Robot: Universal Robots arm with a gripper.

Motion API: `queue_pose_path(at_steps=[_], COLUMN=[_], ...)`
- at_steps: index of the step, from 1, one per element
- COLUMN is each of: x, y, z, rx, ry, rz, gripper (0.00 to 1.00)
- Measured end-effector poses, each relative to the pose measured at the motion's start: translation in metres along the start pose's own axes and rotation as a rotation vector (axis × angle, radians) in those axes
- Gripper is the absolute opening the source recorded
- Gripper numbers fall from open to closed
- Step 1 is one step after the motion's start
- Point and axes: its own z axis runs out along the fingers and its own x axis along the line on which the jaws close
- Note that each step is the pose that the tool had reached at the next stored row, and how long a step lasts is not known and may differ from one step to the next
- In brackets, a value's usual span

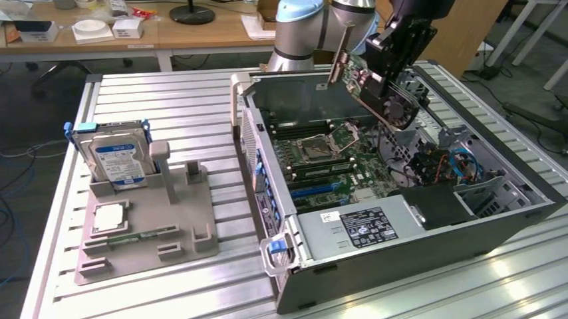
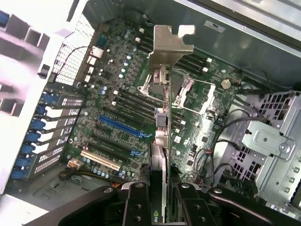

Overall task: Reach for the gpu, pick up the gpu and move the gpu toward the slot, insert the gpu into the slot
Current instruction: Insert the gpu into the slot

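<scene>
On the exterior view's left we see a grey holder [image 1: 142,232] on the metal table [image 1: 177,100]. A hard drive [image 1: 116,159] with a blue label stands in it, and nothing is touching it. Next comes the open computer case [image 1: 400,252] with the green main board [image 1: 328,156] inside. On that board lies a long blue slot [image 1: 312,191], and it is empty.

The gpu [image 1: 377,90] hangs in the air above the case, well apart from the board. The claw [image 1: 384,63] is clenched on it. In the wrist view the two black fingers [image 2: 136,205] sit one on each side of the thin card. The card is tilted, with its silver bracket [image 1: 339,60] pointing up.

We think the job right now is carrying the card to the slot. In the wrist view the card's thin edge does not run the same way as the blue slot. So a good move turns the card until the two line up, then goes down slowly and straight. It should also keep away from the cables [image 1: 461,163] on the exterior view's right.

The arm [image 1: 306,26] stands behind the case. Its wrist leans over the back of the case, so the claw points down into it.
</scene>
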Motion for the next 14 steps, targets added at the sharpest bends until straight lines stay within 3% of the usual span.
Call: queue_pose_path(at_steps=[11, 14], x=[0.0000, 0.0000], y=[-0.0001, -0.0001], z=[0.0011, 0.0017], rx=[0.0004, -0.0138], ry=[0.0034, -0.0036], rz=[-0.145, -0.165], gripper=[0.26, 0.26])
